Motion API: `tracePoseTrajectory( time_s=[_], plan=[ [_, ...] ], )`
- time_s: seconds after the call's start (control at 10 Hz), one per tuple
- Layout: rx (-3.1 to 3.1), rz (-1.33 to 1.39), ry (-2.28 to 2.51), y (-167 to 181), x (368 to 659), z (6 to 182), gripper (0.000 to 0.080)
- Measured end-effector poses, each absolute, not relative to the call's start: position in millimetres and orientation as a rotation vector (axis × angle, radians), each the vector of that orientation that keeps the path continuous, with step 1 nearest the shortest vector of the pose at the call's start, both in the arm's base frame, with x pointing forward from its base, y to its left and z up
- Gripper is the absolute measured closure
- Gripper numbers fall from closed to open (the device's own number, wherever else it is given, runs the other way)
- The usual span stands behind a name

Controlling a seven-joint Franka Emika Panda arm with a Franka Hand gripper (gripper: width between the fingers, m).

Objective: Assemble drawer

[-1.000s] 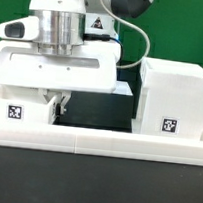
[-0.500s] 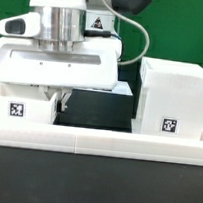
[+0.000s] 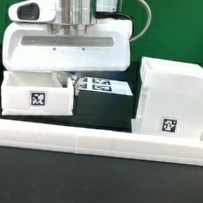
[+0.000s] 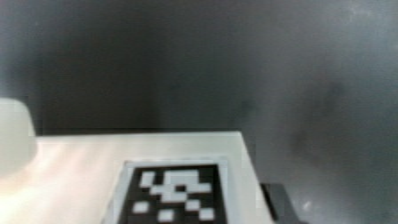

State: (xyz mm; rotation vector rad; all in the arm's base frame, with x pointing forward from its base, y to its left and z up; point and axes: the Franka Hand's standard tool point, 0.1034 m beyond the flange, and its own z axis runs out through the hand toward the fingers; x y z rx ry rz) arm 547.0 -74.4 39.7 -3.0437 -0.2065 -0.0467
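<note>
Gripper (image 3: 63,79) first: its broad white body hangs low over the small tray (image 3: 35,95) on the exterior view's left. The fingertips straddle the tray's right side wall, pinching that wall. The wrist view does not show this; I get only a blurred white face with a square tag (image 4: 178,192) against a dark background, and no finger I can make out for certain. I read the placement as deliberate: straight down over the tray's right side is how I would come at a thin upright wall to take hold of it. The tray turns its tagged face toward the camera and hangs lifted and tilted from the gripper behind the long white rail (image 3: 96,139), which runs across the near edge, probably there to square parts against. The big boxy casing (image 3: 173,91) stands upright on the exterior view's right, its own tag low on the near face, apart from the tray with a dark gap between them. Beyond that gap, farther off, the marker board (image 3: 103,87) lies flat. As I judge it, the drawer is not yet together: this tray is outside the casing, and the job ahead is to carry it across and line it up with the casing's opening, which I cannot see from here. A second tray I cannot find.
</note>
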Motion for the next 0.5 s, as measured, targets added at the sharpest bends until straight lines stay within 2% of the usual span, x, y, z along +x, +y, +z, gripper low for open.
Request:
tracePoseTrajectory(
  time_s=[0.2,0.5],
  plan=[
    [-3.040,-0.047,-0.262,-74.7,546.5,39.0,0.0757],
    [-2.973,-0.055,-0.794,-70.4,547.2,42.7,0.0757]
  ],
)
